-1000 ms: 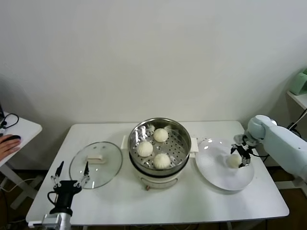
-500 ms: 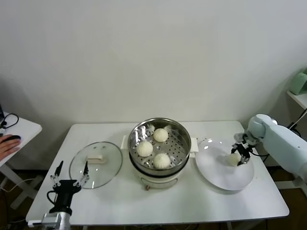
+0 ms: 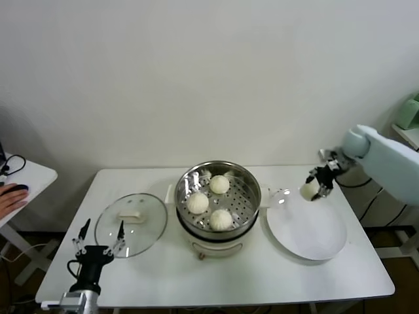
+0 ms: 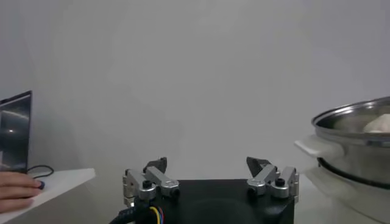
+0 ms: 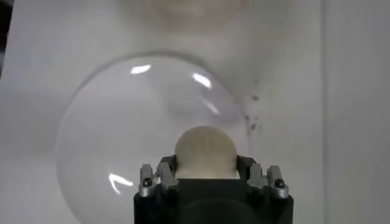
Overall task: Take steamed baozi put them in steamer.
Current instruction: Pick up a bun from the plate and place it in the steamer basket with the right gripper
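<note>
At the near edge of the bench (image 3: 314,278), by its left corner, the left claw (image 3: 98,252) sits parked with its fingers spread and nothing between them, just in front of the glass lid (image 3: 131,225) lying flat with its cream knob up.

Further back on the right, the white plate (image 3: 308,232) lies bare. Above its far rim, the right claw (image 3: 316,182) is pinching one baozi (image 3: 308,190), lifted off the plate; the right wrist view shows that bun (image 5: 206,152) seated squarely between the fingers.

To finish this carry well, the bun probably needs to stay high enough to clear the steel rim of the steamer (image 3: 218,204), travel left across the gap, and come down over the bare patch of perforated tray rather than onto a bun already there. A gentle squeeze seems wise, since soft dough would likely dent or slip.

Count: four baozi in all, three resting in the steamer (image 3: 220,184) (image 3: 198,203) (image 3: 221,220) and one held. One steamer, one lid, one plate, two claws.
</note>
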### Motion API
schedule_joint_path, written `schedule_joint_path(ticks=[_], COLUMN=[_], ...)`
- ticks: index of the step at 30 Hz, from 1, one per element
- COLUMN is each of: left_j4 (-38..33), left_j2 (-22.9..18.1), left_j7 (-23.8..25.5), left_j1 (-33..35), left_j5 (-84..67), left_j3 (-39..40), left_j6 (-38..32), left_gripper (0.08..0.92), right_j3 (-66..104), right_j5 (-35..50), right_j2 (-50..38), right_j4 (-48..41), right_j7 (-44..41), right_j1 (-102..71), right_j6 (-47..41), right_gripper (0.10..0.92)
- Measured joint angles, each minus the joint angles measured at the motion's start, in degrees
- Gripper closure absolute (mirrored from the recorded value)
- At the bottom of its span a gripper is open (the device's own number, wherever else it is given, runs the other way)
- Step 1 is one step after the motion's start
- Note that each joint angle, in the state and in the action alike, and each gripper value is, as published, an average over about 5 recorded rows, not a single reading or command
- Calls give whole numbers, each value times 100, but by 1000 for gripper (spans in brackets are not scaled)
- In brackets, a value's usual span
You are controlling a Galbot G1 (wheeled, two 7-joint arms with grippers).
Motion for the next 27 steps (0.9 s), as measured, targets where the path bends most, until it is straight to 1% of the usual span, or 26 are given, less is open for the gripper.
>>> schedule_joint_path(ticks=[7,13,19,27], left_j4=[-45,-58,-116,-150], left_j2=[130,317,441,498], left_j7=[-36,-59,-66,-59], left_j1=[-47,-127,-159,-174], left_j5=[59,47,62,197], left_j3=[114,181,210,215], left_j6=[-48,-26,-40,-135], left_gripper=[177,177,177,177], right_j3=[-1336,-2099,-2470,-2586], right_j5=[1643,2644,3168,3377], right_j2=[291,669,1042,1561], right_j4=[252,456,700,904], right_j7=[51,108,181,338], right_j1=[1380,2122,2455,2423], right_j6=[-430,-716,-956,-1188], right_gripper=[374,380,381,380])
